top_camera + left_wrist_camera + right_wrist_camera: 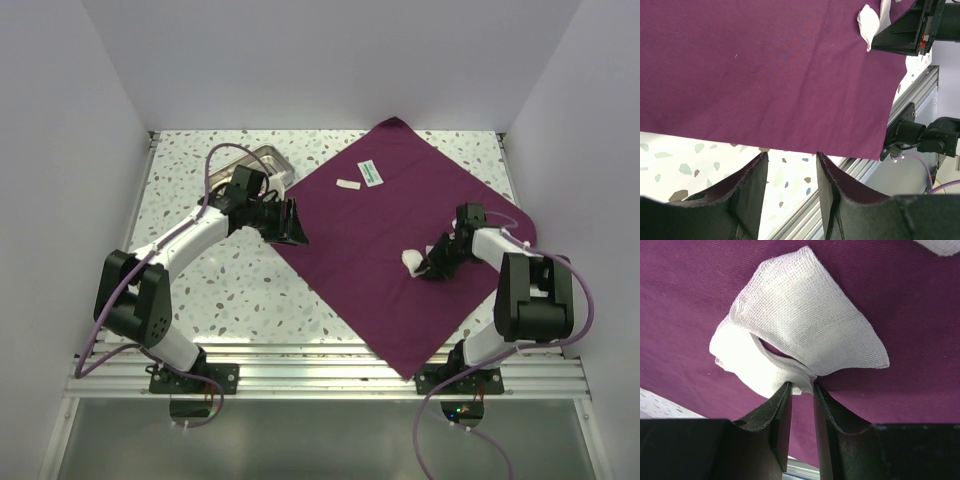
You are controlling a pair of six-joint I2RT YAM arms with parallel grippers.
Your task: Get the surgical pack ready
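The plum-purple cloth (395, 250) lies spread flat like a diamond on the table. My right gripper (428, 266) is low over the cloth's right part, part open around a crumpled white gauze pad (411, 260). In the right wrist view the gauze pad (800, 335) is bunched between the tips of that gripper (802, 386). My left gripper (295, 224) hovers open at the cloth's left edge with nothing between its fingers (762, 170). The steel tray (268, 160) sits at the back left, behind the left arm. Two small packets (372, 172) lie on the cloth's far part.
The table (230, 290) is speckled terrazzo, with white walls on three sides. An aluminium rail (320, 372) runs along the near edge, where both arm bases are bolted. The cloth's near corner (405, 375) reaches over that rail.
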